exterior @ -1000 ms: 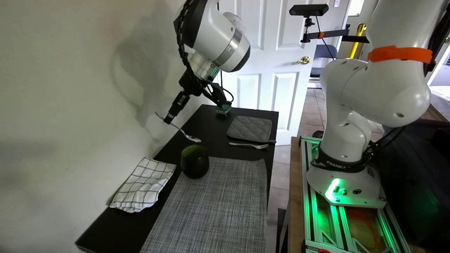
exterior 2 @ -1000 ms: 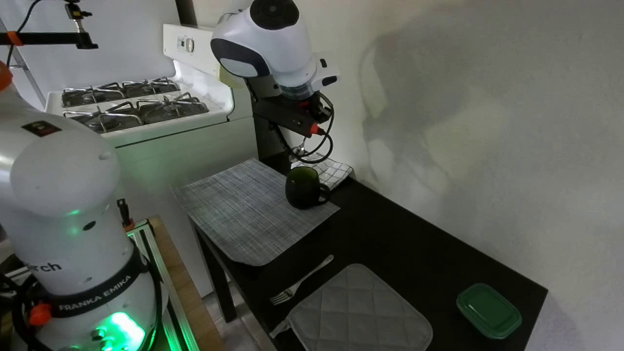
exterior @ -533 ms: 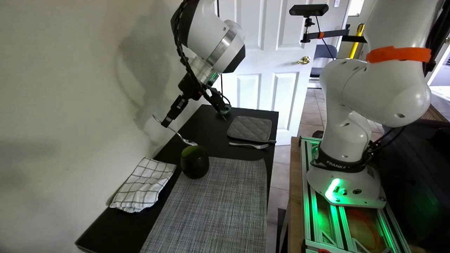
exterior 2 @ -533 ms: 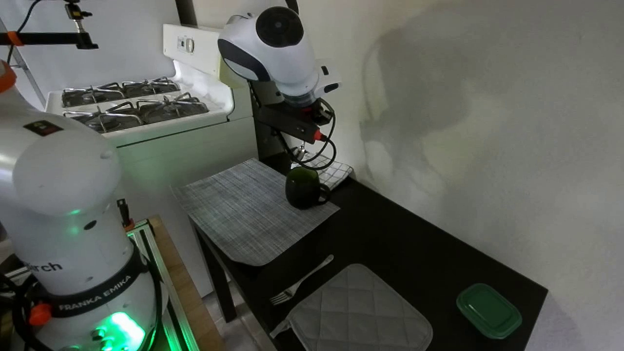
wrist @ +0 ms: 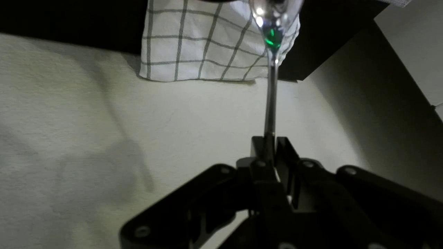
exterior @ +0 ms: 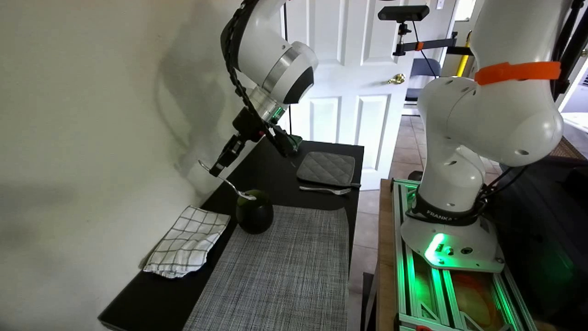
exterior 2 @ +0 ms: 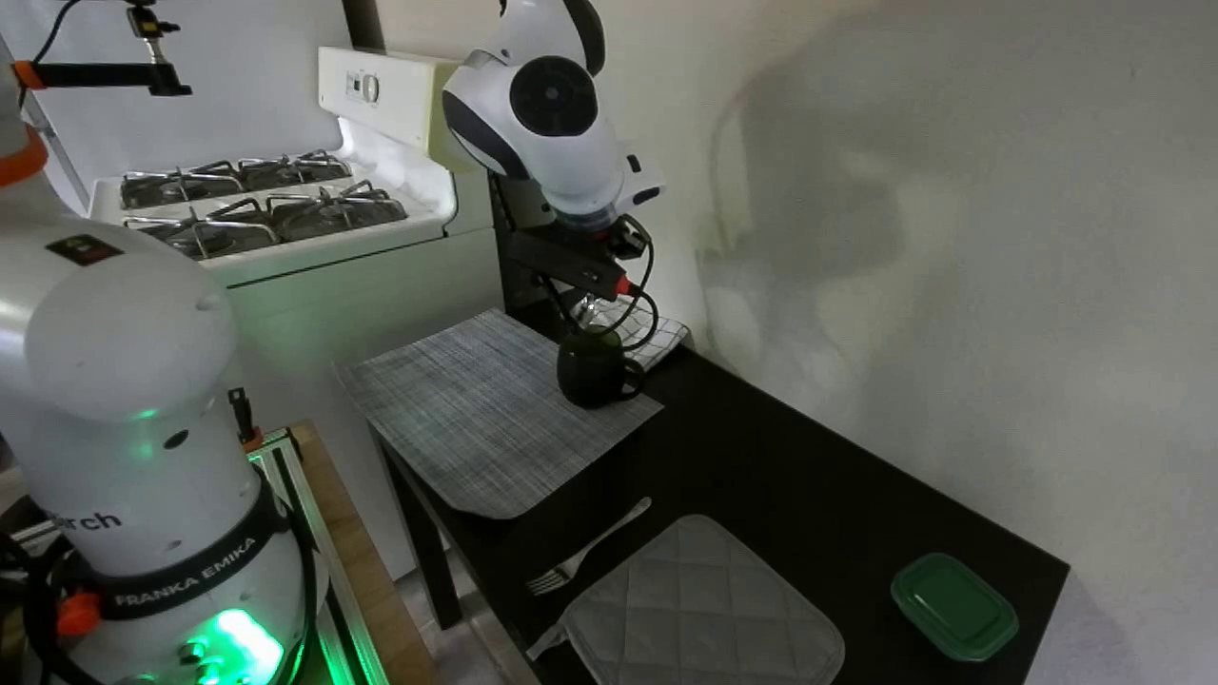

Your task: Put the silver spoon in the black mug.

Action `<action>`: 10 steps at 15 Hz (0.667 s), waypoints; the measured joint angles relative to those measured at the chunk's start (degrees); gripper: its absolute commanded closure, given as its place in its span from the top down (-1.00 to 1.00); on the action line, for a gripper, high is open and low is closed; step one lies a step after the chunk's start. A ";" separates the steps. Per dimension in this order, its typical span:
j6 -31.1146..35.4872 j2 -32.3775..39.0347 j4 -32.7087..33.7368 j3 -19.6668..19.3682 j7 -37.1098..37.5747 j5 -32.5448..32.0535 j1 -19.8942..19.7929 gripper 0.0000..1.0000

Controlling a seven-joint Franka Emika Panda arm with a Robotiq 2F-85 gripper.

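Where the black table (exterior 2: 790, 495) stands between a panelled white door (exterior: 342, 82) and a stove (exterior 2: 333, 295), a woven grey mat (exterior: 294, 266) covers part of it, the round, dark mug (exterior: 255, 217) at the mat's corner near a checked cloth (exterior: 188, 241). Pinched at the handle by the gripper (wrist: 269, 143), the shiny spoon (wrist: 271, 93) slants down, its bowl at the mug's mouth; whether they touch is unclear.
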 measured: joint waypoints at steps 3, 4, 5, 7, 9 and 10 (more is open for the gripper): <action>-0.98 1.10 1.17 0.00 -3.67 3.37 -0.02 -0.94; -1.12 1.48 1.26 0.00 -4.75 3.89 -0.06 -0.94; -1.18 1.89 1.27 0.00 -5.57 4.12 -0.12 -0.94; -1.19 2.64 1.27 -0.01 -6.93 4.15 -0.26 -0.94; -1.19 3.22 1.27 -0.01 -8.12 4.15 -0.41 -0.94; -1.19 3.47 1.27 -0.02 -8.67 4.22 -0.50 -0.94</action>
